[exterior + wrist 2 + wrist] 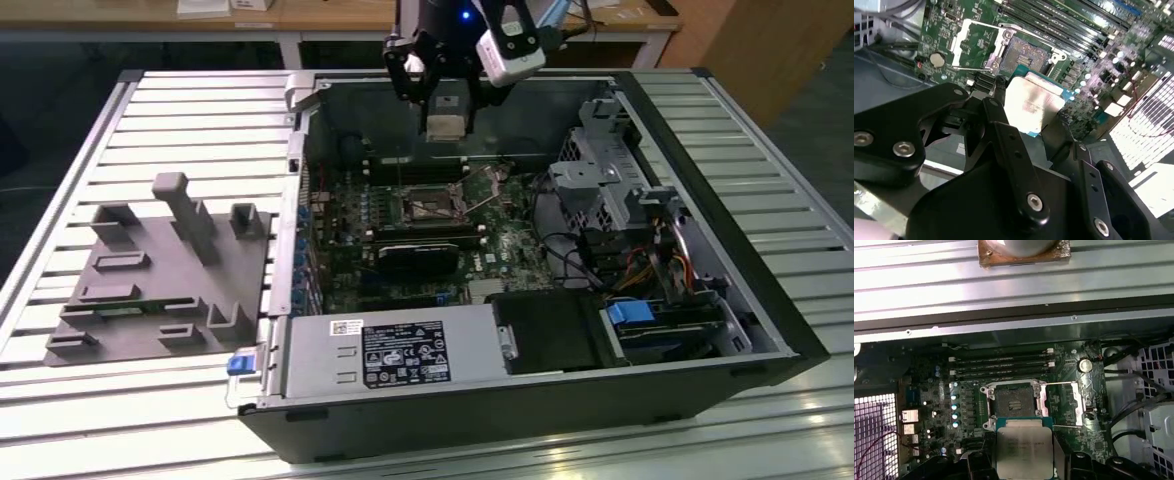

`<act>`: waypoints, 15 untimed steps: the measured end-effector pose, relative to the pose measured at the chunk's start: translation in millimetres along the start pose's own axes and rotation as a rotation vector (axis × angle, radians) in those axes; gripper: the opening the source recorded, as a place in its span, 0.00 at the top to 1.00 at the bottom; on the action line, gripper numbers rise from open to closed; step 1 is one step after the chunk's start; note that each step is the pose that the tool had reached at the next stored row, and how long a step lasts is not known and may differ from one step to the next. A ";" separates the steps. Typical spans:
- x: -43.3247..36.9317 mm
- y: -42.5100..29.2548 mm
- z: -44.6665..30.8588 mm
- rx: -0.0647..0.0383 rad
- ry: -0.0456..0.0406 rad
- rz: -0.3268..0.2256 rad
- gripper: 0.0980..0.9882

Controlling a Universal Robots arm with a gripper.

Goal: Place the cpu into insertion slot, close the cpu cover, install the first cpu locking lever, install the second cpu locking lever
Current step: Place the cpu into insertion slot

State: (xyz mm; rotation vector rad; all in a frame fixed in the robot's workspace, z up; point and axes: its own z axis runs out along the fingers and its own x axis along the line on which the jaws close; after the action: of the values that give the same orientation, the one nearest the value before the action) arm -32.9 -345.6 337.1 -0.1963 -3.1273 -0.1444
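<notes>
In the exterior view, an open computer case [534, 400] is lying on its side on the slatted metal worktop [174, 120], taking up the middle and reaching towards the edge at the exterior view's right. A grey moulded fixture [147, 280] is sitting near the edge at the exterior view's left. The gripper [446, 120] is hanging over the far part of the case, its jaws clamping the cpu [445, 127] in the air above the green motherboard [340, 230]. The insertion slot [430, 205] is lying open on that board, well below the chip, and a silver power supply [387, 355] is filling the case corner nearest the camera. In the second wrist view, the black jaws of the gripper [1034, 112] are pinching the cpu [1034, 102] by two opposite sides, silvery face towards the camera. Past it the insertion slot [1026, 52] is showing its dark centre, with the cpu cover [958, 45] swung back off it onto the board. In the first wrist view, the gripper [1024, 462] is holding the cpu [1024, 450] clear of the insertion slot [1015, 402], not seated in it. The cpu cover [1078, 407] is standing open beside the slot, and the long memory slots [999, 367] are running along the slot's other side.
</notes>
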 end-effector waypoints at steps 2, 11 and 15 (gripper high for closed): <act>0.0 0.0 0.5 0.000 -0.0026 0.028 0.51; 0.0 -0.2 2.4 -0.002 -0.0137 0.148 0.51; 0.0 -0.3 3.0 -0.002 -0.0175 0.190 0.51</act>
State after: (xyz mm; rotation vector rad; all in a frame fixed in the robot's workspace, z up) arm -32.9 -345.6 334.1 -0.4948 -3.1031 -0.1450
